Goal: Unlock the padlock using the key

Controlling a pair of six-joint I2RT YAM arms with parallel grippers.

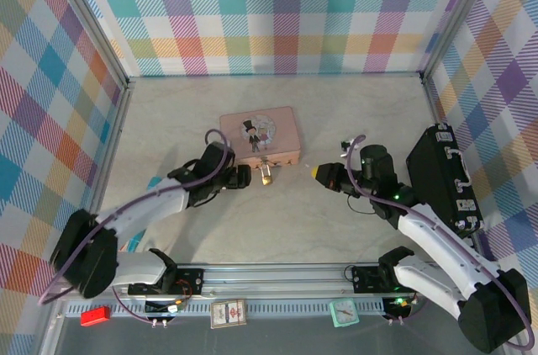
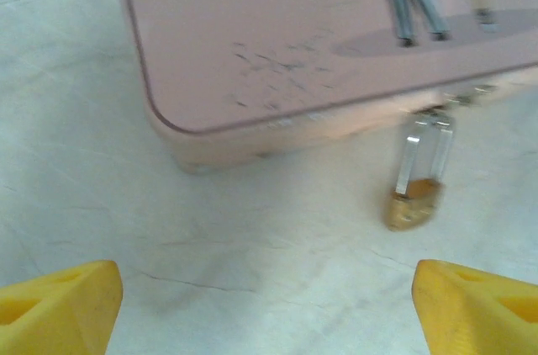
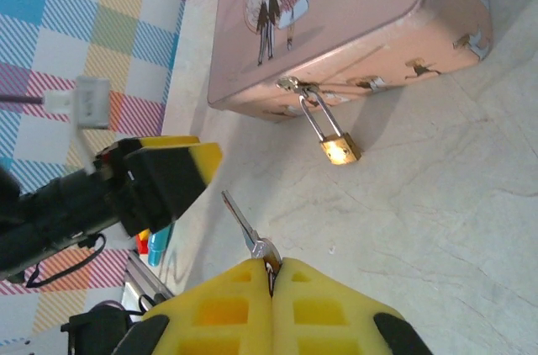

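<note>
The right fingers [image 3: 252, 296] pinch the key [image 3: 242, 222]; line its blade with the bottom of the padlock [image 3: 339, 150], which the wide left fingers [image 2: 59, 304] near it should steady.

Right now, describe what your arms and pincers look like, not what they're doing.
Both arms have white shells with black joints: left arm, right arm. A thin purple cable loops along each. The left pincer and right pincer end in yellow wedge-shaped fingers; the right one's show moulded recesses.

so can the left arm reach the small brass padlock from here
probably yes: its jaws stand open facing the small brass padlock, with bare pale marbled tabletop between, though it sits off-centre
</note>
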